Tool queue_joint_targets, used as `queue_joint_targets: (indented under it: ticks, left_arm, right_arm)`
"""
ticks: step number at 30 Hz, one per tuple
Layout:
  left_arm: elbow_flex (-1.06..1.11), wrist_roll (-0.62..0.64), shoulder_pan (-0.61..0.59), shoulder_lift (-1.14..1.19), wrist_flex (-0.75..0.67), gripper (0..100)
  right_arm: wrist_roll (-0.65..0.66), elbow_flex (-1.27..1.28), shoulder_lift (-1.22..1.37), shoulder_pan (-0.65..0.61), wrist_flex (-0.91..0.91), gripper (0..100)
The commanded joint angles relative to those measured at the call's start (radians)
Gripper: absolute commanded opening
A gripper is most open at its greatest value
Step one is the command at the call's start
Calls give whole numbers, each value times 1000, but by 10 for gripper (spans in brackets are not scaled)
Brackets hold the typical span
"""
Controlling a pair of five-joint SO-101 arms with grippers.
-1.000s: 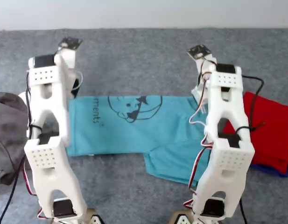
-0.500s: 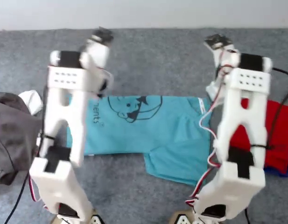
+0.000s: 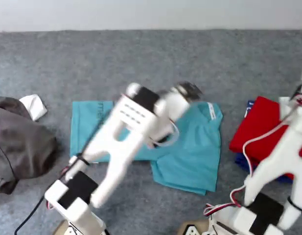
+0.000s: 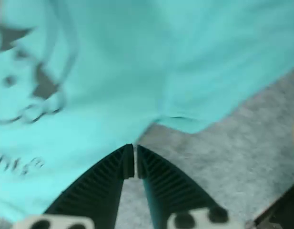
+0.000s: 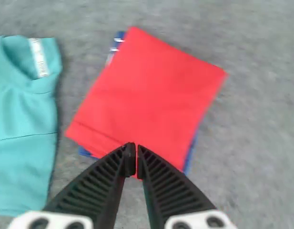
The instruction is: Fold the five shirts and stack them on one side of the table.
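The left gripper [image 4: 135, 160], its black ribbed fingers pressed together on nothing, hangs over an edge of the soft teal cotton shirt [image 3: 190, 152] spread at the centre of the high view. The right gripper [image 5: 132, 160], likewise closed and empty, hovers above the flat square-folded red shirt [image 5: 151, 95], which is stacked on a blue one [image 3: 243, 164] at right. A crumpled grey garment [image 3: 18, 142] slumps at left on the felt-like grey table [image 3: 141, 58].

You will find nothing here that you can read: the teal shirt [image 3: 195, 147] carries a line of dark lettering [image 4: 13, 164] beside a drawn figure [image 4: 37, 90], but the letters are blurred and partly cut off. Its white neck label [image 5: 39, 57] and the small tag [image 5: 116, 45] at the edge of the blue shirt [image 5: 87, 153] under the red shirt [image 5: 147, 95] show marks too small to make out
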Motion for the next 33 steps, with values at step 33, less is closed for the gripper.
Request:
queue_joint_targets:
  ticks: [33]
  left_arm:
    - [10, -11, 345, 359, -290, 100]
  right_arm:
    - [-3, 308, -320, 96, 39, 13]
